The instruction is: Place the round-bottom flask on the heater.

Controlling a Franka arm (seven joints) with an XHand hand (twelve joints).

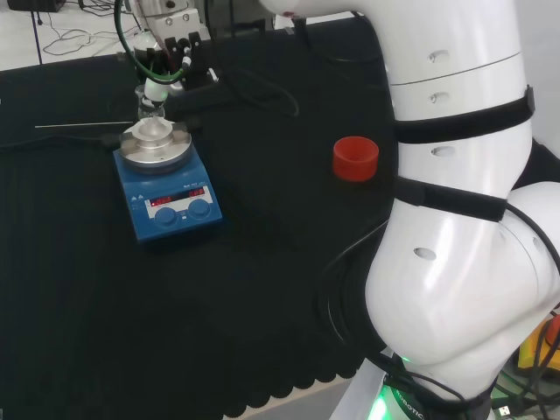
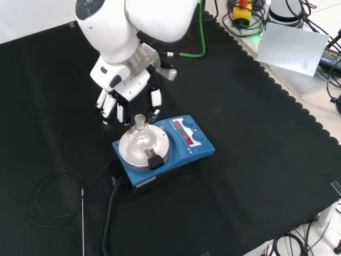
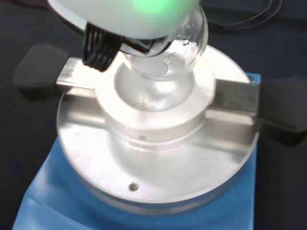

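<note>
Bench cover: black cloth (image 2: 256, 160) with scalloped edge.
Floor: pale (image 1: 52, 35), cables lying on it.
Beyond bench edge: white sheet (image 2: 293, 48), cables.

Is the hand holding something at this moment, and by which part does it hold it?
The hand holds the round-bottom flask by its neck, between thumb and fingers. In the front view the hand hangs behind the heater with straight fingers, at the neck of the round-bottom flask, which is held just above the heater's metal block.
</note>
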